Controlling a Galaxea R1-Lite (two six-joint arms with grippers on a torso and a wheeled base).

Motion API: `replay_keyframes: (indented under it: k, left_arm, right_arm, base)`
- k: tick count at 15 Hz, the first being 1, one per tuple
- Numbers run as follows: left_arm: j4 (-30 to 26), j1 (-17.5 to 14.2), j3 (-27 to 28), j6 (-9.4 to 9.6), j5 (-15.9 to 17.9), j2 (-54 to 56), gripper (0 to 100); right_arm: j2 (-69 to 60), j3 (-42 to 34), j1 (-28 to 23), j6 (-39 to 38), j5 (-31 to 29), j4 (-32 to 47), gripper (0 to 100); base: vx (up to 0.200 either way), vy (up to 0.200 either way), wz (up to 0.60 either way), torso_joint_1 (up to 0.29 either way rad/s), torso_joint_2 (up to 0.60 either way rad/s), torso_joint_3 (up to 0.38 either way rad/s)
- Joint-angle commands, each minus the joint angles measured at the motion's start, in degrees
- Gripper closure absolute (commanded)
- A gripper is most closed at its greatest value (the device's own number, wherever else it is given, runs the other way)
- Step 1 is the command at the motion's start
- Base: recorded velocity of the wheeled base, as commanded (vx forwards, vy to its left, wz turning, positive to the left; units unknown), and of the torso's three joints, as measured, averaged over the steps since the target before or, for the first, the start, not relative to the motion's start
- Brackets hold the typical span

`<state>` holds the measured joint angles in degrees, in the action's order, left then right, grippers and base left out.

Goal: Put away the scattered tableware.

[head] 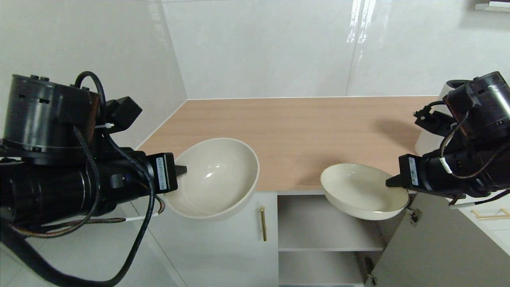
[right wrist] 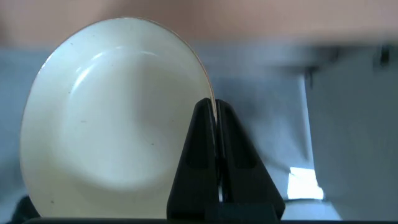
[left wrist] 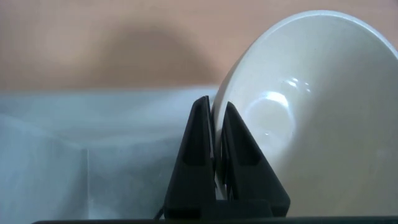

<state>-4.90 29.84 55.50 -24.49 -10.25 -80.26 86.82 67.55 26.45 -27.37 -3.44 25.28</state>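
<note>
Left claw (head: pixel 183 170) pinches deep bowl (head: pixel 221 175), right claw (head: pixel 389 183) shallow bowl (head: pixel 356 190).

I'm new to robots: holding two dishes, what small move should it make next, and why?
Probably lower the right end effector, shut on the shallow bowl, toward the shelf: that bowl hangs before the open cupboard.

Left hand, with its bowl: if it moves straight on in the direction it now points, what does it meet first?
Probably the counter's front edge or the closed cupboard front just below it; the left hand points forward and down toward them. Depth is unclear.
</note>
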Motion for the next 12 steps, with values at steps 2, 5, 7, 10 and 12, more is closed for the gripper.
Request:
replay_keyframes:
  k: [2, 5, 7, 10, 12]
  left_arm:
    - [-0.02, -0.05, -1.71, -0.21, 0.14, 0.55, 100]
    - [-0.02, -0.05, -2.07, -0.12, 1.46, -0.60, 100]
    - [-0.02, -0.05, -2.15, -0.12, 1.90, -1.04, 100]
    - [-0.02, -0.05, -2.15, -0.12, 1.90, -1.21, 100]
    - [-0.02, -0.05, -2.15, -0.12, 1.99, -1.83, 100]
  right_arm:
    - [-2.71, -3.92, 0.00, -0.05, -0.08, -0.94, 100]
    - [-2.18, -5.85, -0.26, 0.12, -0.43, -2.52, 100]
    - [-1.13, -6.55, -0.88, 0.21, -0.43, -4.28, 100]
    - [-0.07, -7.43, -0.88, 0.21, -0.52, -6.04, 100]
    - [0.37, -7.61, -0.88, 0.21, -0.52, -6.30, 100]
  base:
    - [-0.200, 0.000, 0.00, -0.005, 0.00, 0.005]
    - [-0.067, 0.000, 0.00, -0.006, 0.00, 0.002]
    - [0.000, 0.000, 0.00, 0.000, 0.00, 0.000]
    - [0.000, 0.000, 0.00, 0.000, 0.00, 0.000]
    - [0.000, 0.000, 0.00, 0.000, 0.00, 0.000]
